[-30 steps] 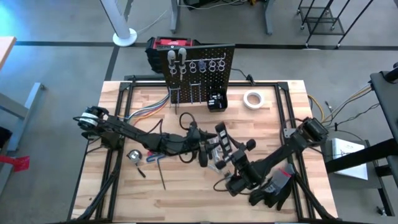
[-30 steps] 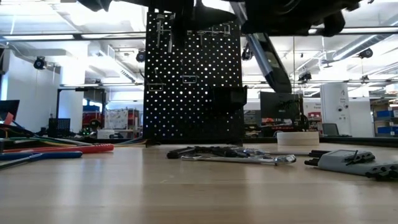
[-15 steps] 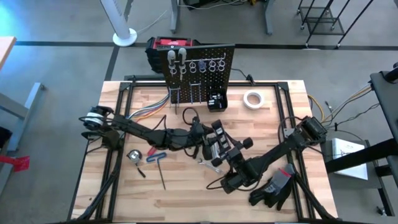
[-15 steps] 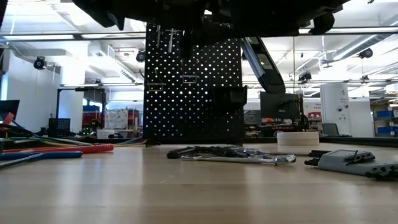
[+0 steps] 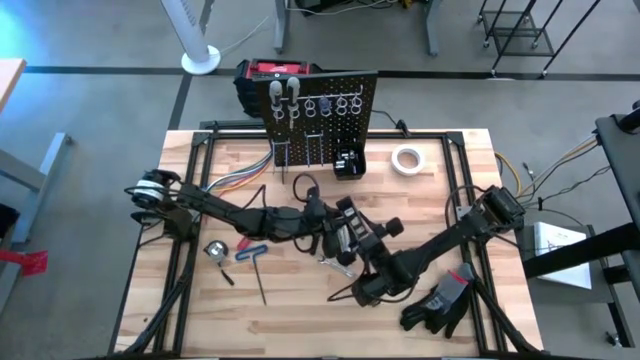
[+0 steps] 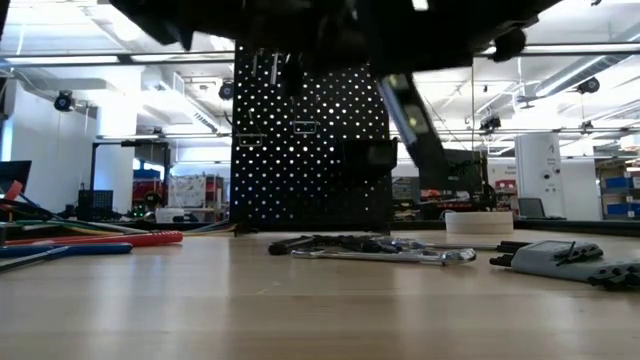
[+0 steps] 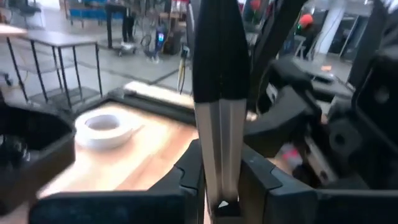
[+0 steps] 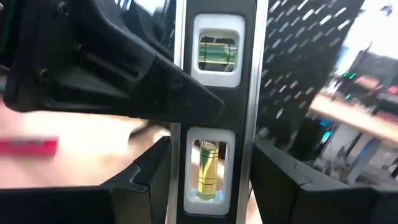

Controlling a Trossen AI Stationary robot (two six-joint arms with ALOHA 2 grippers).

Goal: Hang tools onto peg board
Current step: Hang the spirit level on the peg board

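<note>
The small level (image 8: pixel 213 106), a black and silver bar with green vials, is held above the middle of the table (image 5: pixel 300 320) between both grippers. The right gripper (image 8: pixel 211 180) pinches it between its fingers (image 8: pixel 146 168), and the left gripper (image 7: pixel 219 180) also pinches the same bar between its fingers. Below it lie pliers and a silver wrench (image 6: pixel 380 255). Further from the level, a blue-handled tool (image 5: pixel 250 252) rests on the wood, and well beyond stands the peg board (image 5: pixel 320 115), with a white tape roll (image 5: pixel 405 159) beside it. Black gloves (image 5: pixel 440 305) lie near the right arm.
</note>
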